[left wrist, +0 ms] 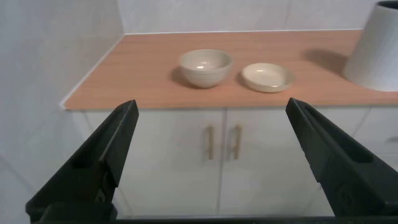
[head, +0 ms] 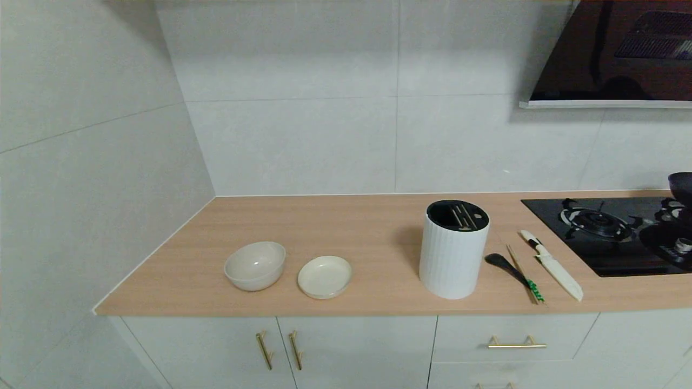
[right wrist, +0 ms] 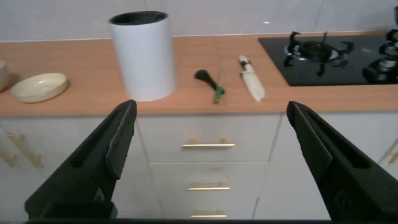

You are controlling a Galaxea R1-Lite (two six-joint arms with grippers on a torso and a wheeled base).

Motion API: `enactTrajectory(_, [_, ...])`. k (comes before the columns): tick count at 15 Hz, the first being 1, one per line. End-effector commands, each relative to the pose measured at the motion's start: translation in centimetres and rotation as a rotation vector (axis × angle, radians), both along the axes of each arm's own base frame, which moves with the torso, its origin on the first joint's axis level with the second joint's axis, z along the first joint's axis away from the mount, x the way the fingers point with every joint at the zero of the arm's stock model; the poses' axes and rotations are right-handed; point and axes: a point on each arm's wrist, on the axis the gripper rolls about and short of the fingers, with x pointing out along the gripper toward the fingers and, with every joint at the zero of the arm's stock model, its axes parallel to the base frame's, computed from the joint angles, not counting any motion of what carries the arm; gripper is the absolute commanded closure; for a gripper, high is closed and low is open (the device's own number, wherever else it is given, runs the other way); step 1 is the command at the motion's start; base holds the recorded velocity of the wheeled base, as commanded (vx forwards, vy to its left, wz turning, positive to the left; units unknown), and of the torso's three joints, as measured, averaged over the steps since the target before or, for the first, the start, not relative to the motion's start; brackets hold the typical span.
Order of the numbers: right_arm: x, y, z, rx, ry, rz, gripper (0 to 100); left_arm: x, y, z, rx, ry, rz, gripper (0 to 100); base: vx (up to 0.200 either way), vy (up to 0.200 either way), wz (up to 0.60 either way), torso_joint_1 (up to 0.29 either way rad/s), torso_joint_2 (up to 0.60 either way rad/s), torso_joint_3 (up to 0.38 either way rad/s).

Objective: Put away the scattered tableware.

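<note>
Out from the front edge at far left, before the white cabinet doors (left wrist: 174,149) with brass handles, the left claw (left wrist: 214,165), black fingers spread wide apart, facing the first two dishes. On the wooden tabletop (head: 351,227) itself, farthest left, a cream bowl (head: 254,265), upright, glossy inside, close to the front edge. Just beside it at three o'clock, not quite touching, a shallow cream plate (head: 325,276), right way up. Well apart again at three o'clock, a tall white ribbed holder (head: 453,265) with a black slotted top, a few pale stick ends showing in the slots, standing between the dishes and the loose cutlery. At the holder's three o'clock, a black spoon (head: 505,265) lying flat, scoop near the holder's base, handle angled toward five o'clock and meeting a pair of wooden chopsticks (head: 521,270); touching or merely crossing, impossible to tell. Green printed band at the chopsticks' near end, lettering too small to read. Next at three o'clock, a knife (head: 552,266), white blade pointing to five o'clock, white-and-black handle to eleven. Out in front of this cutlery, before the drawers (right wrist: 208,143), the right claw (right wrist: 214,165), fingers likewise wide apart. Farthest right, a black gas hob (head: 605,232) set into the tabletop, with a dark glass hood (head: 611,54) on the wall at twelve o'clock above it.
</note>
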Motion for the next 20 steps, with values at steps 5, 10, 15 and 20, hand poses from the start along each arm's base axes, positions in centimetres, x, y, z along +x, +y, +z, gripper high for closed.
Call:
enactTrajectory(5, [0.0, 0.0, 0.0, 0.0, -0.001, 0.0, 0, 0.0, 0.0, 0.0, 0.0, 0.001, 0.0, 0, 0.0, 0.2, 0.0, 0.0, 0.0, 0.001])
enactTrajectory(10, [0.0, 0.0, 0.0, 0.0, -0.001, 0.0, 0, 0.0, 0.0, 0.0, 0.0, 0.001, 0.0, 0, 0.0, 0.2, 0.0, 0.003, 0.0, 0.002])
enactTrajectory(15, [0.0, 0.0, 0.0, 0.0, -0.001, 0.0, 0, 0.0, 0.0, 0.0, 0.0, 0.001, 0.0, 0, 0.0, 0.2, 0.0, 0.002, 0.0, -0.001])
enactTrajectory(20, [0.01, 0.0, 0.01, 0.0, 0.001, 0.0, 0, 0.0, 0.0, 0.0, 0.001, 0.001, 0.0, 0, 0.0, 0.04, 0.0, 0.001, 0.0, 0.0])
